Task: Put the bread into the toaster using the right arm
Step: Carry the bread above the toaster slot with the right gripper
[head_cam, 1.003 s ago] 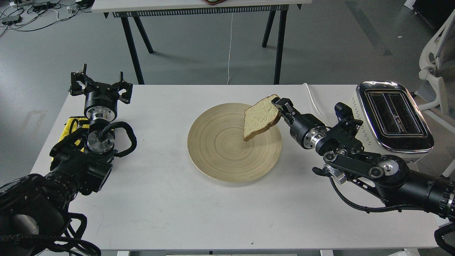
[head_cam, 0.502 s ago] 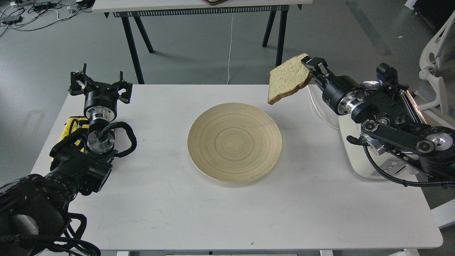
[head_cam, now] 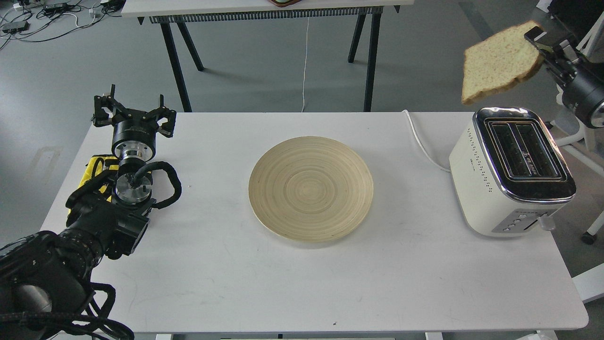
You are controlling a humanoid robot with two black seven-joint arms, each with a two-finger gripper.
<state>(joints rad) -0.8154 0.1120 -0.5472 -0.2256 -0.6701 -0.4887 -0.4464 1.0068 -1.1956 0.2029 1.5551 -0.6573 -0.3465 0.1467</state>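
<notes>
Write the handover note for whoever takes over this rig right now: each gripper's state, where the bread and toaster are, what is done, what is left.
Right gripper: shut on the bread, held in the air beyond the toaster's far end.
Left gripper: open, holding nothing, at the table's left side.
Toaster: on the table's right side, both slots facing up, nothing visible in them.
Plate: mid-table, bare.
Done: bread gripped and lifted clear of the table.
Left: bring the slice over a slot, turn it edge-down, lower it in, release.
</notes>
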